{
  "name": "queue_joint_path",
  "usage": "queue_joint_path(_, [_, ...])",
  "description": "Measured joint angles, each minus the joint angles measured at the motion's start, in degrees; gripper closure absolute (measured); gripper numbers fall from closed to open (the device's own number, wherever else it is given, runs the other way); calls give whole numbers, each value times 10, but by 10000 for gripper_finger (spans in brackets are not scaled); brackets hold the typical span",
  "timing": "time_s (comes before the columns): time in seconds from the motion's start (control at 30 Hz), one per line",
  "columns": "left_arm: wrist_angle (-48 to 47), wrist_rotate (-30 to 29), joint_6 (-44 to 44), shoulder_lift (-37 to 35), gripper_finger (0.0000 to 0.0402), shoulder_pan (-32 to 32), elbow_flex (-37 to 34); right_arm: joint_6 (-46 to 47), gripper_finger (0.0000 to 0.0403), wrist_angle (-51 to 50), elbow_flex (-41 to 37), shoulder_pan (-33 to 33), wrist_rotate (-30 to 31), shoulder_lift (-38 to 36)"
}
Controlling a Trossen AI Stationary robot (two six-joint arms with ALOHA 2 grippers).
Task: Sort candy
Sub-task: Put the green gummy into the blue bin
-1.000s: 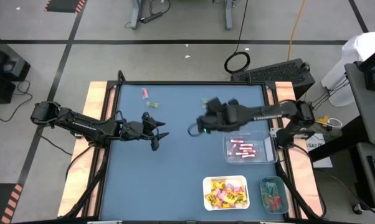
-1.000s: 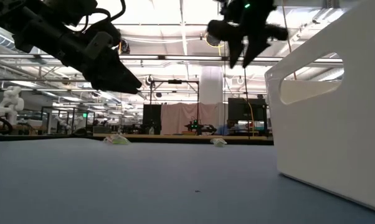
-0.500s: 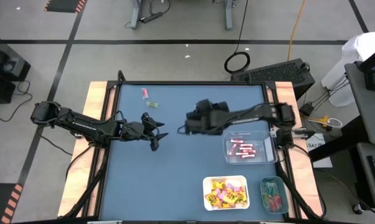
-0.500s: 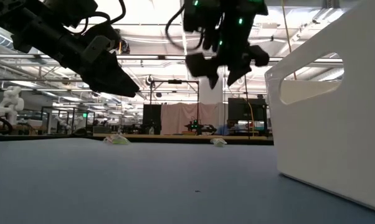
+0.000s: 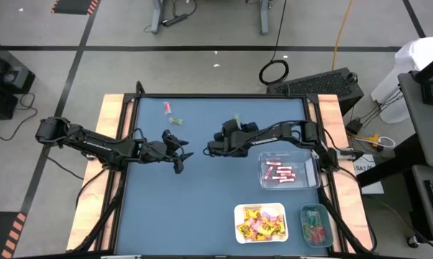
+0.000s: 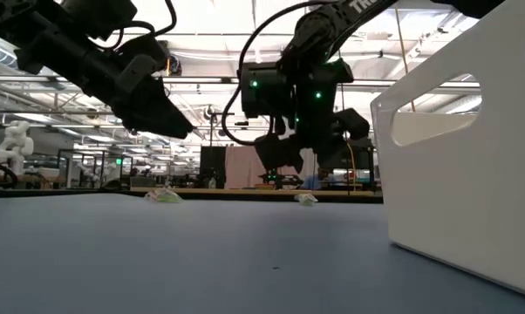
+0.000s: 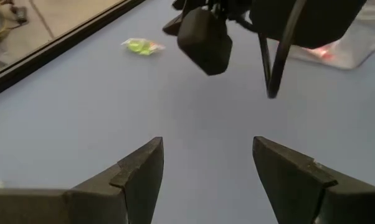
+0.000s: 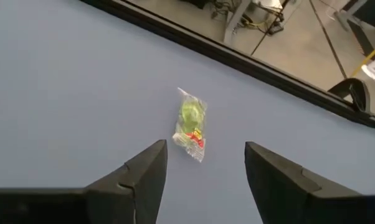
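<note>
Blue matting (image 5: pixel 202 201) covers your table, and over the last second your right gripper (image 5: pixel 211 147) has shifted slightly farther left of the clear tray of pink-red sticks (image 5: pixel 280 173), dropping lower as it went. Its fingers stand apart with nothing between them, so you can take it that a drop-off is done and the arm is heading for the next piece. Its wrist camera frames a green-wrapped candy (image 8: pixel 191 124) lying flat on the mat, near the table's dark edge rail (image 8: pixel 250 59); which loose piece this is in the overhead view you cannot tell for sure. Loose candy is also left at the far side: a pink piece (image 5: pixel 167 108), a green one (image 5: pixel 175 120) just beside it, and another green one (image 5: pixel 236 118) near the right arm. Your left gripper (image 5: pixel 179 152) has not moved, hovering empty with its fingers spread, and the two grippers now sit close and face each other (watch that gap). The white tray of yellow packets (image 5: pixel 260 221) and the green-tinted tray (image 5: pixel 314 224) lie near the front right corner, well clear.
</note>
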Motion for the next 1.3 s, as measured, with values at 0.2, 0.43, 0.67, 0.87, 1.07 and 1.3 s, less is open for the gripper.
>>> queue_joint_path(0.2, [-26, -23, 0, 0, 152, 0, 0, 19, 200, 7, 0, -10, 1, 1])
queue_joint_path(0.43, [-30, -24, -4, 0, 152, 0, 0, 19, 200, 31, 0, -23, -11, 24])
queue_joint_path(0.67, [-30, -24, -4, 0, 152, 0, 0, 40, 189, 47, 0, -32, -20, 56])
queue_joint_path(0.87, [-30, -24, -4, 0, 152, 0, 0, 39, 164, 75, -6, -43, -5, 59])
queue_joint_path(1.07, [-30, -25, -4, 0, 152, 0, 0, 69, 160, 133, -51, -44, 12, 59])
queue_joint_path(1.3, [-30, -25, -4, 0, 152, 0, 0, 84, 171, 225, -104, -49, 25, 58])
